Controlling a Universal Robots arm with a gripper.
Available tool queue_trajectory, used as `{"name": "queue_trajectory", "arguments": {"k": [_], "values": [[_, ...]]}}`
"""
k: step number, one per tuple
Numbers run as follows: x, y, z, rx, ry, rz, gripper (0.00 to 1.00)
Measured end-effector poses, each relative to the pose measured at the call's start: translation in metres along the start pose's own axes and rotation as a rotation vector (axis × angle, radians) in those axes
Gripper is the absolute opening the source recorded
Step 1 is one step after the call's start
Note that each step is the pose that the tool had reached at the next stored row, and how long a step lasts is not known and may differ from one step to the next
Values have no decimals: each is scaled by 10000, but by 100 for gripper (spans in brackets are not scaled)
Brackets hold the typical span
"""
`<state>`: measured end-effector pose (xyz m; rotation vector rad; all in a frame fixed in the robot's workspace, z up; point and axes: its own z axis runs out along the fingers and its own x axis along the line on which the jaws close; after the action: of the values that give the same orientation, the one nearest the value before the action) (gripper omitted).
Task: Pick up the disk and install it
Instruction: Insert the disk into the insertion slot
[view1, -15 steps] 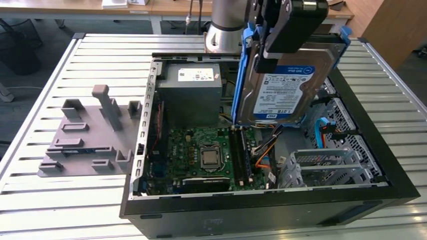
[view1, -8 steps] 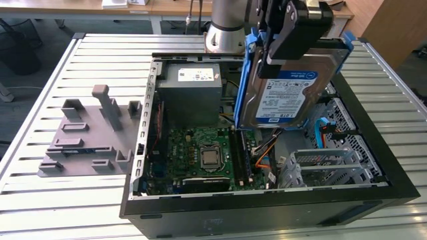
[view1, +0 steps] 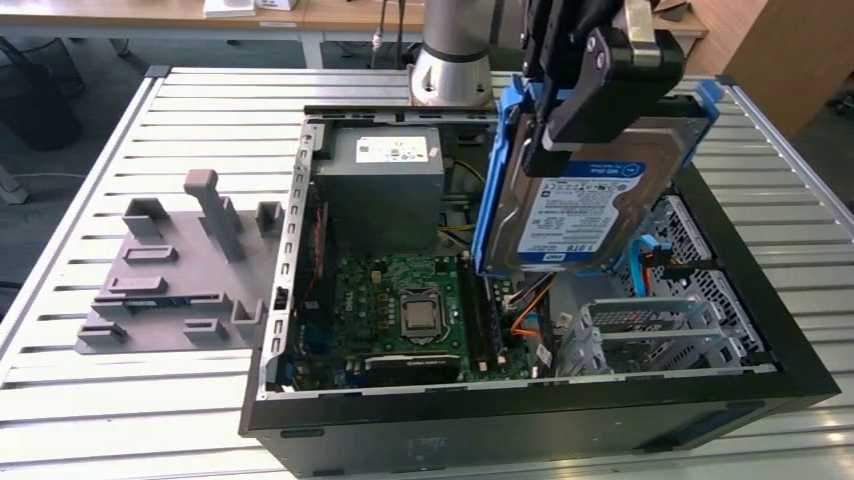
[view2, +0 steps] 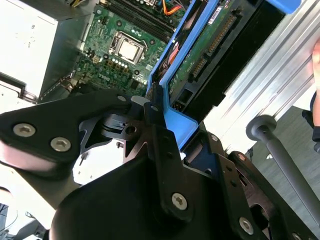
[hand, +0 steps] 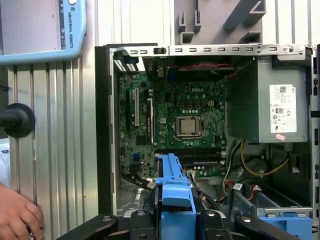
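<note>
Got the gripper (view1: 567, 128) clamped tight on the disk (view1: 587, 215), jaws pinching the upper edge of its blue carrier. Holding it in the air, near upright with a slight tilt, label side toward the exterior camera. In the second wrist view, seeing the gripper (view2: 152, 112) biting the carrier rim and the disk (view2: 200, 52) showing its green board side. In the first wrist view, looking down the carrier edge of the disk (hand: 172, 187), out from the gripper (hand: 175, 221).

Hanging above the open computer case (view1: 534, 425), over its half on the exterior view's right. Below it in the case: the drive cage (view1: 661, 330). Toward the exterior view's left of the disk: the grey power supply (view1: 380, 185), then the motherboard (view1: 400, 300) with the bare CPU (view1: 420, 314).

Outside the case: slatted metal table (view1: 120, 400), with a grey fixture (view1: 174, 275) lying on it at the exterior view's left, apart from the case. Arm base (view1: 447, 70) behind the case. Also spotting a person's hand (hand: 17, 215) over the table slats in the first wrist view, off to the side of the case.
</note>
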<state>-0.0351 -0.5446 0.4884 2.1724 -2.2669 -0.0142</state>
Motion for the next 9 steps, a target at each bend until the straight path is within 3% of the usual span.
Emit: {"name": "queue_trajectory", "arguments": {"k": [9], "values": [[67,-101,41,2,34,1,36]]}}
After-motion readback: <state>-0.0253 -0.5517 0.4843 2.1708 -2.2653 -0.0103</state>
